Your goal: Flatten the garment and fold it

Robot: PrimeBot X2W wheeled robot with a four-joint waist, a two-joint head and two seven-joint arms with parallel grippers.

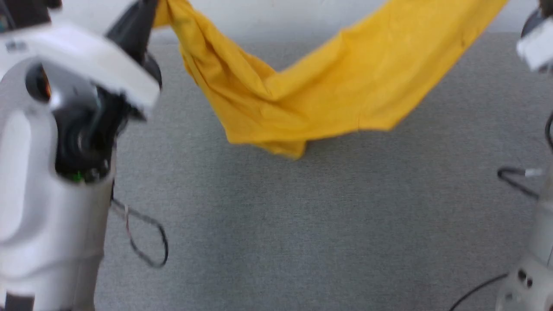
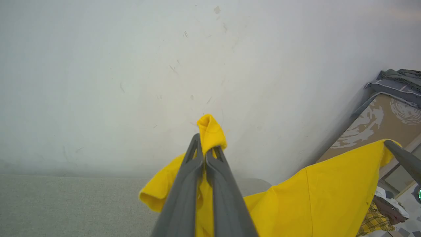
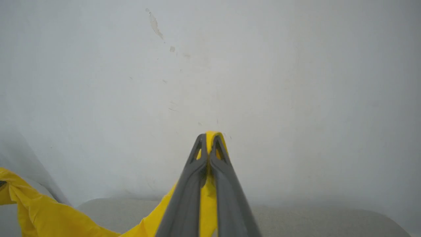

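The garment (image 1: 328, 86), a plain mustard-yellow T-shirt, hangs in the air above the grey table (image 1: 302, 224), sagging in the middle between both arms. My left gripper (image 2: 206, 149) is shut on a bunched corner of the garment (image 2: 210, 131), which pokes out past its tips. My right gripper (image 3: 208, 141) is shut on another edge of the garment (image 3: 208, 197), with a sliver of yellow showing at the tips. The other gripper's dark finger (image 2: 404, 158) holds the far corner in the left wrist view. The lowest fold hangs well above the table.
A pale wall (image 2: 164, 65) stands close behind the table. My white left arm (image 1: 52, 172) fills the left side of the head view, with loose cables (image 1: 147, 242) beside it. Boards and piled cloth (image 2: 391, 112) lie at the far right.
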